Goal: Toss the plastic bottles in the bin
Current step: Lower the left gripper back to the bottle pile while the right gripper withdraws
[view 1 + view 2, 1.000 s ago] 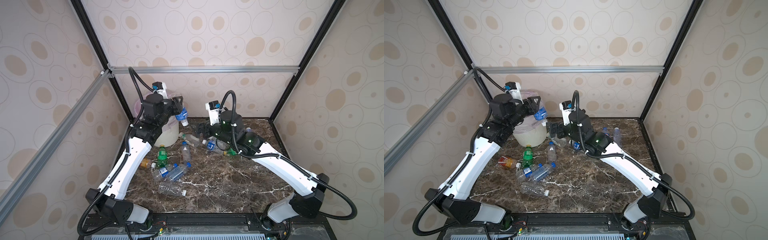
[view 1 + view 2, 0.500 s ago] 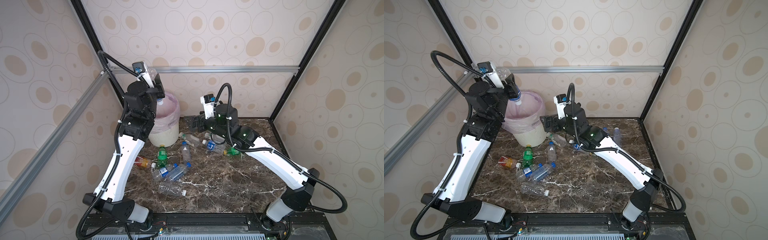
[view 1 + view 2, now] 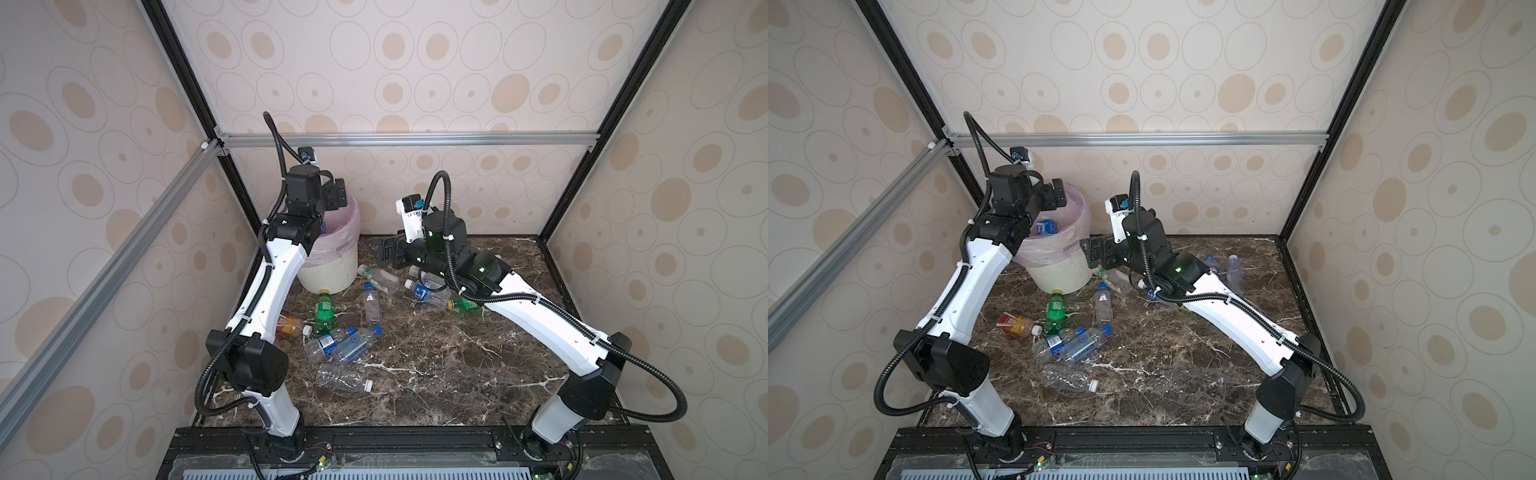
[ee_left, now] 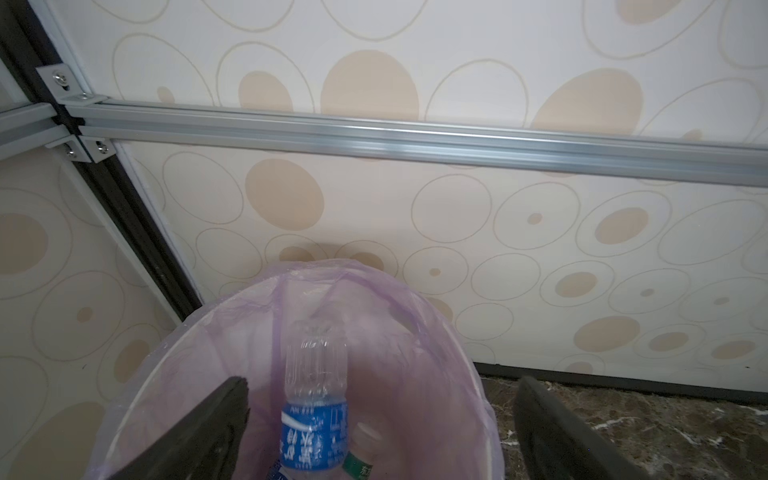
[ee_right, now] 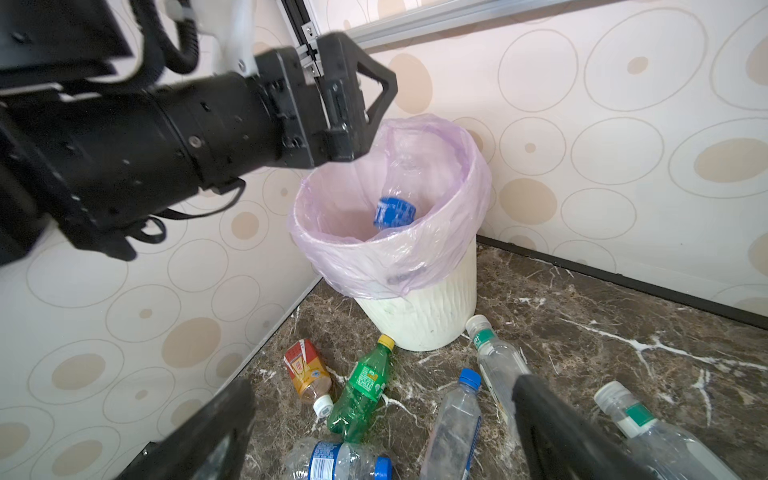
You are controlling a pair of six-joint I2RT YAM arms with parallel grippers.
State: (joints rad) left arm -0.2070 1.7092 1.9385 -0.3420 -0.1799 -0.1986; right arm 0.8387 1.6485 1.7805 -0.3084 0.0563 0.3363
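Counting from the near edge, taken as six o'clock on the marble tabletop (image 3: 436, 374):

- Clear white-capped bottle (image 3: 343, 380), on its side at about seven o'clock.
- Two blue-capped bottles (image 3: 343, 343), lying side by side just beyond it.
- Amber bottle (image 3: 289, 325) at nine o'clock, partly behind the left arm. Beside it lies the green bottle (image 3: 324, 307), its yellow cap towards the bin.
- Single blue-capped bottle (image 3: 372, 305), lying near the middle.
- Cluster of bottles (image 3: 428, 289) at about twelve o'clock, partly under the right arm.
- Right claw (image 3: 387, 253), above the near end of that cluster. Its jaws are spread wide, it holds nothing, and it faces the bin.
- Bin (image 3: 332, 276), cream and ribbed with a pink bag over its rim, at eleven o'clock in the far left corner.
- Left claw (image 3: 337, 194), over the bin's mouth, jaws spread wide and empty.
- Blue-labelled bottle (image 4: 316, 395), inside the bin with its base up, touching neither finger.
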